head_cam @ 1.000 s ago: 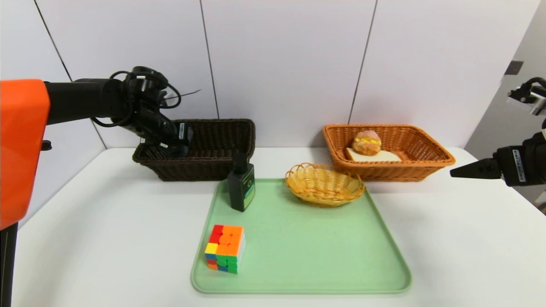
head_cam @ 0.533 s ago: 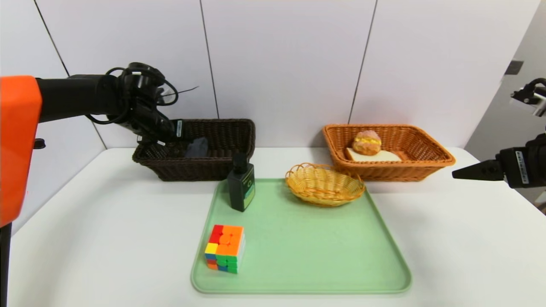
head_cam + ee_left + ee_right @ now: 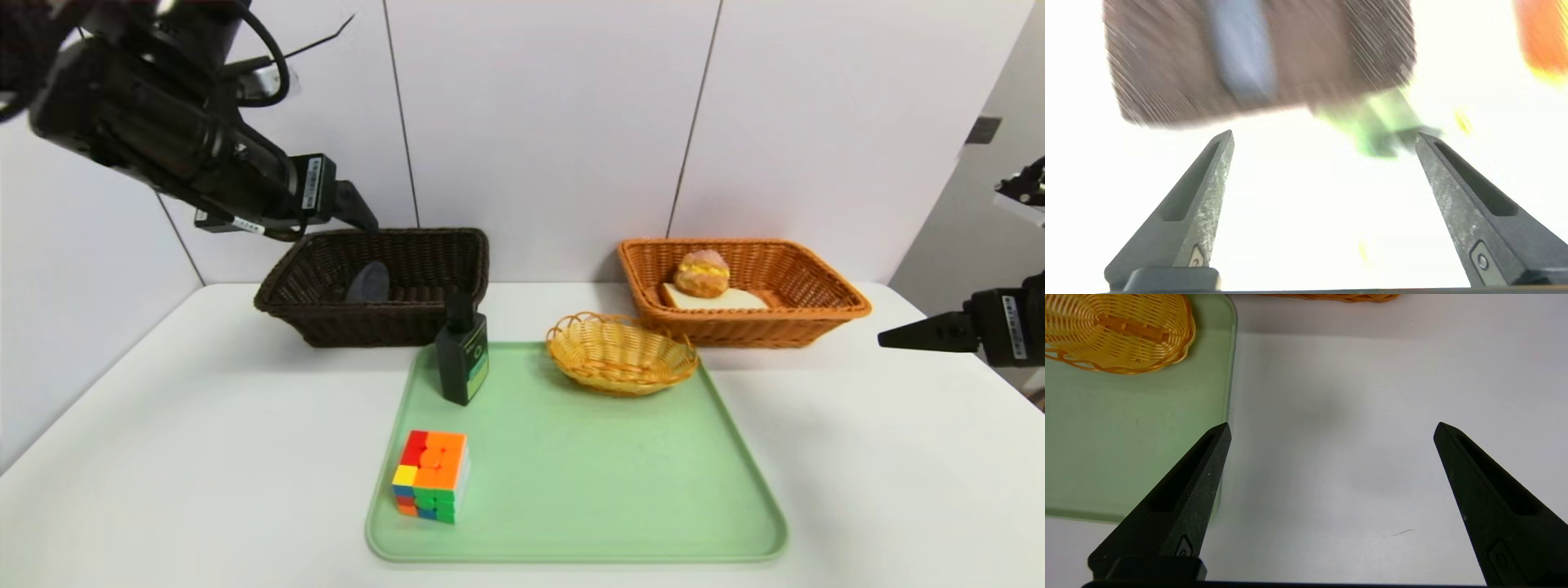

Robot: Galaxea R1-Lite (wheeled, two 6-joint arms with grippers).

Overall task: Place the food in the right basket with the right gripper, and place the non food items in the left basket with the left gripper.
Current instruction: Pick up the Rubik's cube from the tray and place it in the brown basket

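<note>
The left gripper [image 3: 359,219] hangs in the upper left of the frame above the left basket [image 3: 424,320], fingers spread wide and empty, the rolled grey cloth [image 3: 366,282] lying inside that basket. The bottle [image 3: 462,354] and puzzle cube [image 3: 429,476] sit on the green tray [image 3: 588,474]. At the right edge the right gripper [image 3: 890,340] hovers wide open and empty, bread [image 3: 718,299] and bun [image 3: 702,273] in the right basket [image 3: 767,322].

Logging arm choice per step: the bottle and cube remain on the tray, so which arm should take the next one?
Left. The left gripper is open and empty above the dark basket, nearer the bottle and cube; the right gripper idles at the table's right edge.
</note>
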